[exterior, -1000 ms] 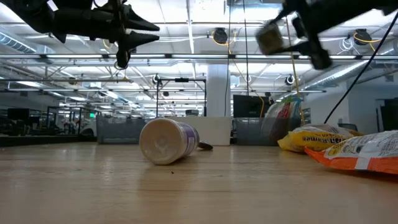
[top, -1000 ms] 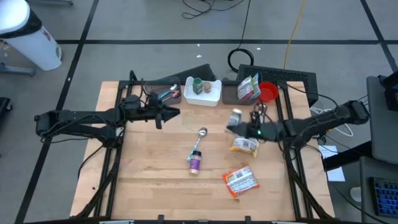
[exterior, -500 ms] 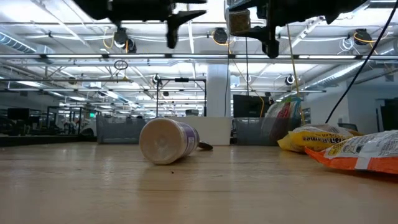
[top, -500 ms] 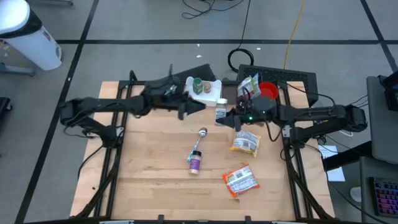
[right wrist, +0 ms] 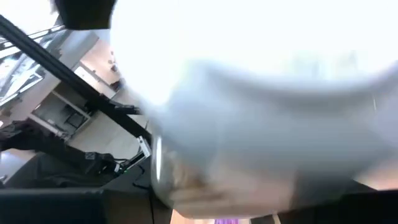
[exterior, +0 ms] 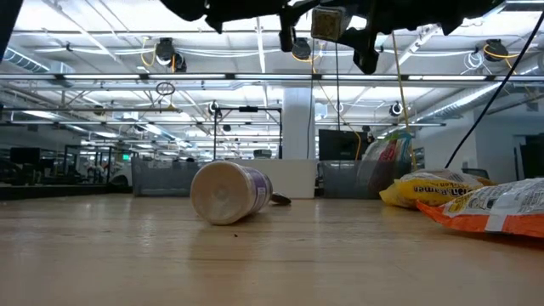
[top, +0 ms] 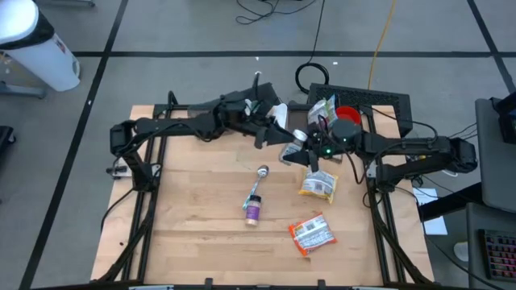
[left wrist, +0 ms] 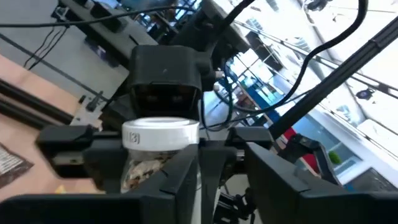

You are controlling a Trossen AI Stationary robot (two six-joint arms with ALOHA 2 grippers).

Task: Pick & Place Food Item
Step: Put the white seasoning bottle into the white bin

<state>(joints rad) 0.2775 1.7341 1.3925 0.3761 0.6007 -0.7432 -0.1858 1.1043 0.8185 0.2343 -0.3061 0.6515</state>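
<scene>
A small clear jar with a white lid (top: 292,147) is held in the air by my right gripper (top: 298,151), over the far middle of the table. The low view shows the jar (exterior: 327,23) high above the tabletop. My left gripper (top: 272,133) is open and empty just to the jar's left. In the left wrist view my left gripper (left wrist: 217,186) has its fingers spread right in front of the jar (left wrist: 144,168) without touching it. The jar fills the right wrist view (right wrist: 249,112) as a blur. My right gripper pinches the jar between its two fingers (left wrist: 68,144), one on each side of the body just under the white lid (left wrist: 160,132). It comes level from the table's right side. The jar is lifted clear of the table.
A bottle with a purple end (top: 252,211) lies on its side at mid-table with a spoon (top: 262,171) beyond it. A yellow bag (top: 317,187) and an orange bag (top: 311,235) lie at the right. A white bin (top: 278,113), a snack bag (top: 322,113) and a red cup (top: 347,119) stand at the far edge.
My right gripper has carried the jar toward the table's far left, then held about still. My left gripper has gone toward the table's right edge and now stands close to the jar.
</scene>
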